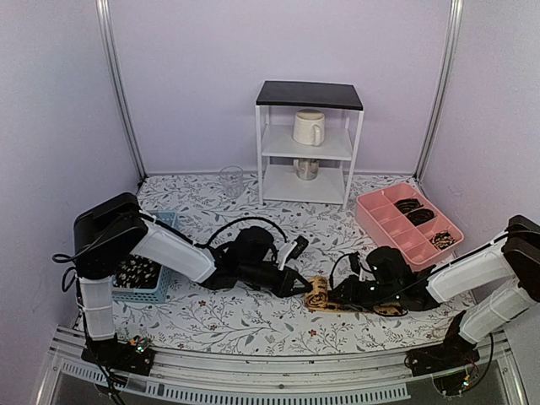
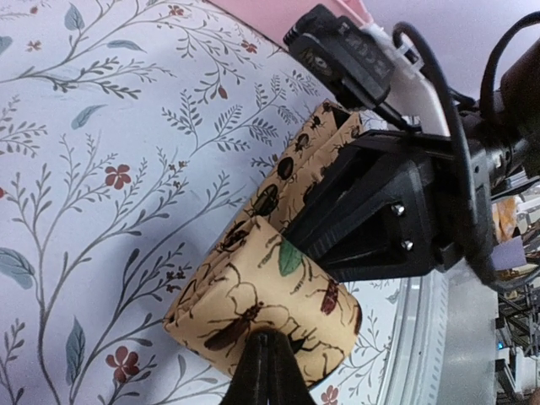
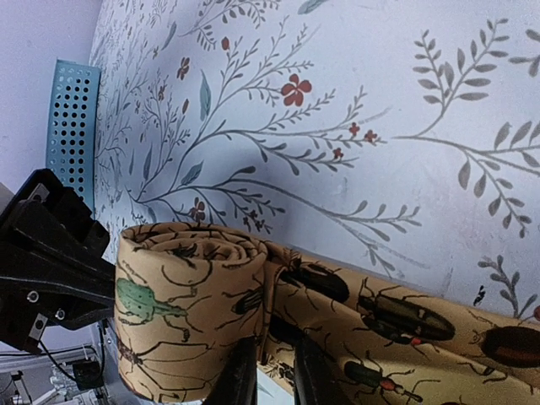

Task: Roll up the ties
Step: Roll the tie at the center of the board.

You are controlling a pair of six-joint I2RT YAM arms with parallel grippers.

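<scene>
A blue basket (image 1: 148, 295) sits on my left with dark speckled cloth inside. A pink tray (image 1: 390, 221) sits on my right, with dark rolls in three of its boxes. At the back stands a white shelf (image 1: 278, 143) with a mug (image 1: 308, 127) on it, and a clear glass (image 1: 231, 180) is beside the shelf. The table (image 1: 253, 321) has a cloth with leaves and little red flowers.

My two arms meet in the middle, so each black gripper hides a bit of the tie (image 2: 253, 295) from the other side. The tie lies near the front of the table, between the basket and the tray. It is tan with beetles on it, one of them green. One end is wound into a fat roll, and the rest lies flat toward my right.

My left gripper (image 2: 266, 363) is squeezed tight, with its tips against the roll. I cannot tell if cloth is pinched in it. My right gripper (image 3: 274, 371) is part open at the tie, just beside the roll.
</scene>
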